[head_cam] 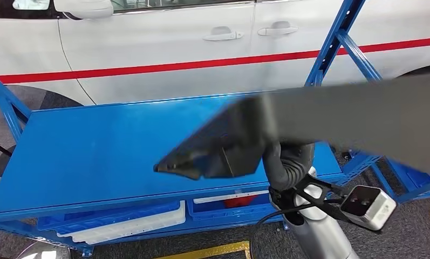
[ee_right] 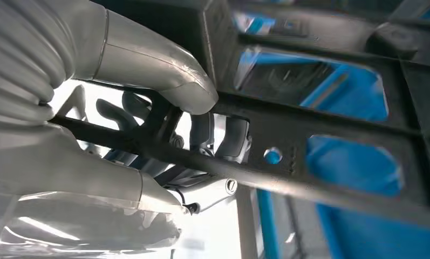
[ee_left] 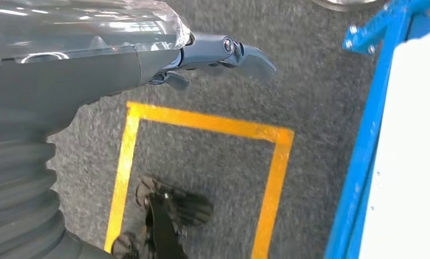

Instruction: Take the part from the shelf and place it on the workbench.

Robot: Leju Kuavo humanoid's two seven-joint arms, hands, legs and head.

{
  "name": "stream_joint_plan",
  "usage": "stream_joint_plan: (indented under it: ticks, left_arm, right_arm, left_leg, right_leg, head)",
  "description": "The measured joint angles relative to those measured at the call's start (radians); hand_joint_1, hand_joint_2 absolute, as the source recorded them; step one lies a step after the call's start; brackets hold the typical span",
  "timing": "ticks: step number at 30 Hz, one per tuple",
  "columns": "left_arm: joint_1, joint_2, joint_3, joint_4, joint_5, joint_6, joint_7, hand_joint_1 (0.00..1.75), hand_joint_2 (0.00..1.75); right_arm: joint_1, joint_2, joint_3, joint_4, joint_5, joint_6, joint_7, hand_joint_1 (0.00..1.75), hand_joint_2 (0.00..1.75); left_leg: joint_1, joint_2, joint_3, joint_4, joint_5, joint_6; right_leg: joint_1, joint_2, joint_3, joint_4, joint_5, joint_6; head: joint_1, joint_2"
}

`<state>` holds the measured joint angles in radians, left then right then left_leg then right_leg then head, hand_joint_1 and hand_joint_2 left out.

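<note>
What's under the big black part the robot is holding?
Under the part is the blue workbench, seen through its holes in the right wrist view. The right hand grips it. The bench top in view is bare.

The right arm [head_cam: 320, 232] is reaching forward and up, its right hand [ee_right: 164, 116] gripping the dark part [head_cam: 223, 145]. The left hand [ee_left: 202, 56] is hanging downward, fingers loosely extended, holding nothing.

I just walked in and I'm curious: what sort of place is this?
Likely a car workshop or assembly area: a white car stands behind a blue metal workbench, and yellow floor markings outline a station.
</note>
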<state>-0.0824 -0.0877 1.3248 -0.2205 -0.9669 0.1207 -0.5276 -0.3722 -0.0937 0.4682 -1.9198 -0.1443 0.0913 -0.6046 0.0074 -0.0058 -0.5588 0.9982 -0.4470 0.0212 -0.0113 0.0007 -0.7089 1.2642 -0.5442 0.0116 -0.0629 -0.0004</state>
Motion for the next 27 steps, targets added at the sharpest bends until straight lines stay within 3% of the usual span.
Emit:
stream_joint_plan:
  ticks: [2, 4, 8, 10, 12, 13, 14, 15, 17, 19, 23, 25, 27]
  left_arm:
    - [-0.002, 0.000, 0.000, 0.000, 0.003, -0.021, -0.009, 0.00, 1.75]
    - [-0.004, 0.000, 0.000, 0.000, 0.005, -0.035, -0.015, 0.00, 1.75]
    - [-0.006, 0.001, 0.002, 0.000, 0.006, -0.040, -0.018, 0.00, 1.75]
    - [-0.007, 0.001, 0.002, 0.000, 0.007, -0.040, -0.018, 0.00, 1.75]
    - [-0.007, 0.001, 0.002, 0.000, 0.008, -0.043, -0.020, 0.00, 1.75]
    - [-0.007, 0.001, 0.003, 0.000, 0.010, -0.045, -0.021, 0.00, 1.75]
    - [-0.007, 0.001, 0.003, 0.000, 0.011, -0.047, -0.021, 0.00, 1.75]
    - [-0.007, 0.001, 0.003, 0.000, 0.011, -0.049, -0.020, 0.00, 1.75]
    - [-0.009, 0.002, 0.004, 0.000, 0.013, -0.049, -0.014, 0.00, 1.75]
    - [-0.013, 0.002, 0.007, 0.000, 0.018, -0.049, 0.003, 0.00, 1.75]
    - [-0.014, 0.002, 0.021, 0.000, 0.028, -0.042, 0.049, 0.00, 1.75]
    - [-0.014, 0.002, 0.023, 0.000, 0.028, -0.040, 0.062, 0.00, 1.75]
    - [-0.015, 0.002, 0.023, 0.000, 0.027, -0.040, 0.070, 0.00, 1.75]
  right_arm:
    - [-0.014, -0.017, 0.001, -0.028, -0.014, 0.029, 0.014, 1.75, 1.75]
    - [-0.028, -0.031, 0.001, -0.049, -0.023, 0.039, 0.026, 1.75, 1.75]
    - [-0.039, -0.046, 0.001, -0.073, -0.026, 0.043, 0.033, 1.75, 1.75]
    - [-0.044, -0.049, 0.001, -0.080, -0.026, 0.043, 0.034, 1.75, 1.75]
    - [-0.046, -0.052, 0.002, -0.083, -0.026, 0.043, 0.034, 1.75, 1.75]
    - [-0.047, -0.054, 0.003, -0.083, -0.026, 0.044, 0.035, 1.75, 1.75]
    - [-0.048, -0.057, 0.004, -0.083, -0.028, 0.045, 0.036, 1.75, 1.75]
    - [-0.053, -0.059, 0.007, -0.083, -0.033, 0.045, 0.039, 1.75, 1.75]
    - [-0.068, -0.063, 0.014, -0.080, -0.046, 0.045, 0.045, 1.75, 1.75]
    - [-0.086, -0.065, 0.026, -0.075, -0.057, 0.045, 0.053, 1.75, 1.75]
    - [-0.097, -0.066, 0.061, -0.054, -0.067, 0.032, 0.073, 1.75, 1.75]
    - [-0.097, -0.069, 0.077, -0.036, -0.070, 0.011, 0.070, 1.75, 1.75]
    - [-0.092, -0.075, 0.095, -0.017, -0.073, -0.019, 0.056, 1.75, 1.75]
  left_leg:
    - [-0.001, -0.002, 0.000, 0.007, -0.005, -0.007]
    - [-0.004, -0.003, -0.004, 0.015, -0.011, -0.017]
    - [-0.001, -0.002, -0.009, 0.028, -0.025, -0.039]
    - [0.001, -0.001, -0.043, 0.106, -0.073, -0.047]
    - [0.003, 0.000, -0.105, 0.243, -0.136, -0.051]
    - [0.003, 0.000, -0.130, 0.295, -0.153, -0.052]
    - [0.003, 0.000, -0.138, 0.312, -0.151, -0.050]
    - [0.003, 0.000, -0.125, 0.284, -0.129, -0.047]
    - [-0.001, 0.000, -0.056, 0.143, -0.061, -0.035]
    - [-0.008, 0.000, -0.005, 0.036, -0.020, -0.025]
    - [-0.010, 0.000, -0.002, 0.005, 0.004, -0.007]
    - [-0.006, 0.002, -0.009, -0.009, 0.022, 0.004]
    - [-0.008, 0.003, -0.028, -0.010, 0.036, 0.010]
  right_leg:
    - [-0.003, 0.000, 0.069, -0.140, 0.065, 0.000]
    - [-0.002, 0.002, 0.108, -0.222, 0.089, -0.007]
    - [0.000, 0.002, 0.110, -0.234, 0.090, -0.031]
    - [-0.001, 0.000, 0.112, -0.238, 0.091, -0.040]
    - [0.003, -0.003, 0.112, -0.237, 0.091, -0.045]
    - [0.005, -0.004, 0.111, -0.236, 0.092, -0.047]
    - [0.007, -0.005, 0.111, -0.236, 0.092, -0.048]
    - [0.009, -0.006, 0.111, -0.235, 0.093, -0.048]
    - [0.011, -0.005, 0.112, -0.235, 0.094, -0.048]
    - [0.012, -0.004, 0.110, -0.233, 0.097, -0.041]
    - [0.009, -0.005, 0.102, -0.231, 0.097, -0.020]
    - [0.007, -0.003, 0.079, -0.174, 0.042, -0.012]
    - [0.003, -0.002, 0.035, -0.051, -0.042, -0.005]
  head:
    - [0.000, 0.000]
    - [0.000, 0.000]
    - [0.000, 0.000]
    - [0.000, 0.000]
    - [0.000, 0.000]
    - [0.000, 0.000]
    - [0.000, 0.000]
    - [0.000, 0.000]
    - [0.000, 0.000]
    - [0.000, 0.000]
    - [0.000, 0.000]
    - [0.000, 0.000]
    - [0.000, 0.000]
